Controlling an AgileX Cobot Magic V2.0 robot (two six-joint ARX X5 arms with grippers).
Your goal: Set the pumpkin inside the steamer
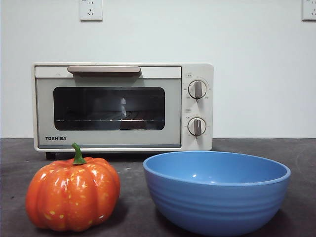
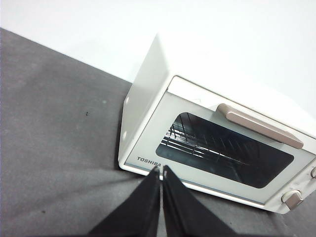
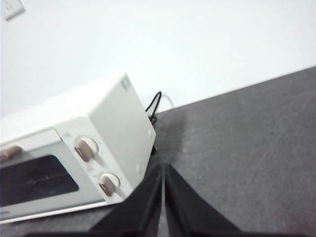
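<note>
bowl [image 1: 216, 191], blue and ribbed, sits wide at the front of the table, just beside the pumpkin [image 1: 72, 194] and in front of the steamer's knob side, with nothing inside it as far as the low view lets one see. steamer [image 1: 123, 106] stands behind both, its door closed, bar handle [image 1: 103, 69] along the top edge and wire rack [image 2: 207, 145] visible through the dark glass. left gripper [image 2: 161, 170] hangs above the table before the steamer's lower corner by the toshiba lettering, jaws pressed together and holding nothing. right gripper [image 3: 163, 168] hangs off the steamer's knob end, jaws likewise closed and empty, near a black cable [image 3: 154, 106] behind the steamer. neither wrist view shows the pumpkin, which rests upright well apart from both grippers. dark grey table [image 1: 301, 153] meets a plain white wall with two sockets [image 1: 91, 10] high up.
</note>
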